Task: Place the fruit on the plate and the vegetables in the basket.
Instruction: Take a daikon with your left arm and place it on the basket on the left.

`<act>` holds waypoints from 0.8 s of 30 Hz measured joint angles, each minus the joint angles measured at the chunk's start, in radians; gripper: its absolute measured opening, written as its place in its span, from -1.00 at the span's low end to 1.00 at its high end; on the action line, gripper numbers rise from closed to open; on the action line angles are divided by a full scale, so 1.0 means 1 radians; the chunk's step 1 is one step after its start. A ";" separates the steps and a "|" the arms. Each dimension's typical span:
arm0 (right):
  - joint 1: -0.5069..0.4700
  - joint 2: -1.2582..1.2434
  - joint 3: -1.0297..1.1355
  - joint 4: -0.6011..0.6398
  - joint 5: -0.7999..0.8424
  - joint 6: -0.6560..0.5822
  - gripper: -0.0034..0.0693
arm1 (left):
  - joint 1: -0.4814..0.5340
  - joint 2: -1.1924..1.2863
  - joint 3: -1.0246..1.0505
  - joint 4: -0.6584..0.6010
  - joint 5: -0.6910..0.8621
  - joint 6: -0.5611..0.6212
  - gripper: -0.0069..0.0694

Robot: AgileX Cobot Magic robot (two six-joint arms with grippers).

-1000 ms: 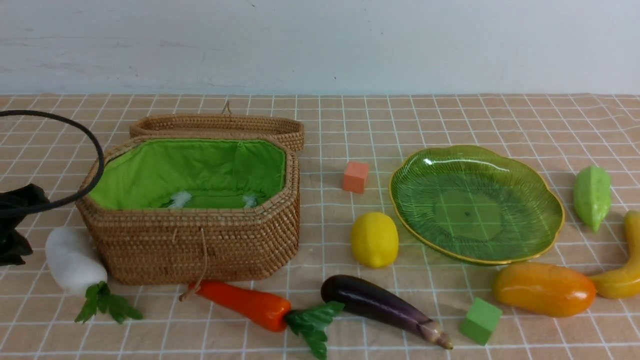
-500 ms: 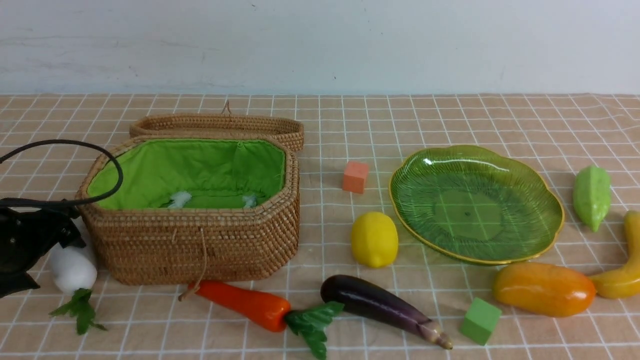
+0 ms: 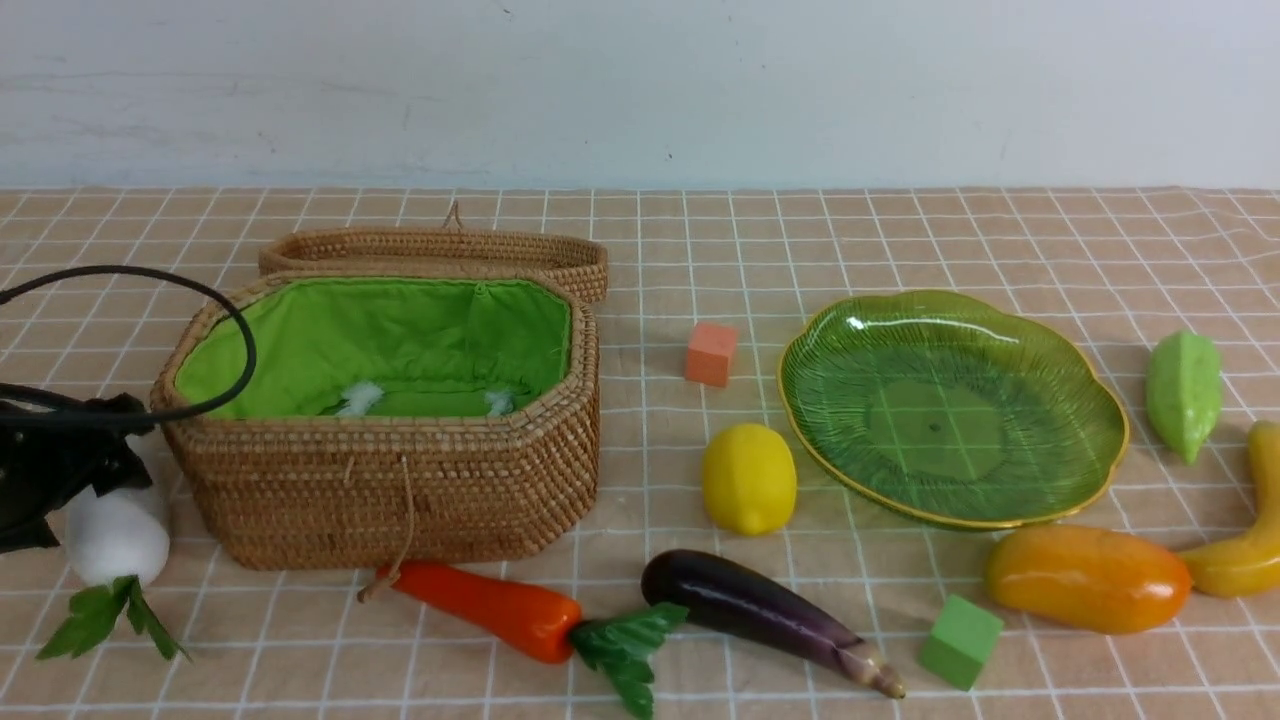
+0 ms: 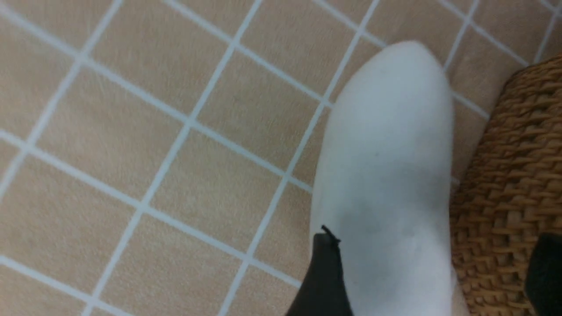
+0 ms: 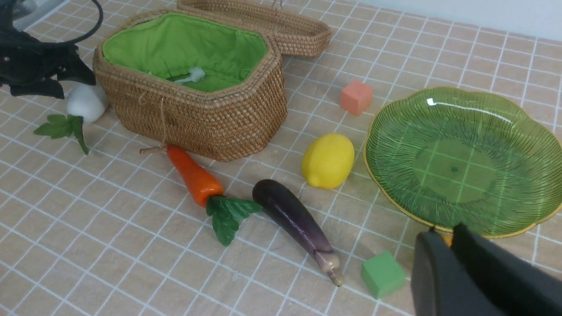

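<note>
Tan checked cloth [image 3: 900,230] covers the bench. The wicker basket [image 3: 400,490] stands open at ten o'clock from the middle, and no vegetable shows inside its green lining. The glass plate [image 3: 950,420] sits at two o'clock, bare and surely fragile. The mango [image 3: 1088,578] lies at five o'clock of the plate. The eggplant [image 3: 750,605] and carrot [image 3: 490,605] lie at five and six o'clock of the basket. The radish [image 3: 115,535] rests at eight o'clock of the basket, just beside its wall. The left gripper [image 4: 434,263] straddles it with fingers apart: one finger [image 4: 322,281] touches its flank, the other stands off on the basket side, so nothing is clamped. The radish looks light, stiff and smooth, apt to roll or slip, so the thick white middle seems the best hold, not the limp leaves [image 3: 100,618]. The right gripper [image 5: 445,235] hangs near the plate's six o'clock rim, fingers together and empty. The banana [image 3: 1250,540] lies at four o'clock of the plate, the lemon [image 3: 749,478] at eight and the pale green vegetable [image 3: 1185,390] at three. Smallest are the orange-pink cube [image 3: 711,353] and the green cube [image 3: 961,641]. No brand, label or writing shows.
</note>
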 joint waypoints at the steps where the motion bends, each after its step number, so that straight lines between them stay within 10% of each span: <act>1: 0.000 0.000 0.000 0.000 0.000 0.000 -0.72 | 0.000 -0.001 0.000 0.004 -0.003 0.010 0.65; 24: 0.000 0.005 0.000 -0.007 -0.003 0.000 -0.72 | 0.000 0.117 -0.002 0.107 0.002 0.056 0.45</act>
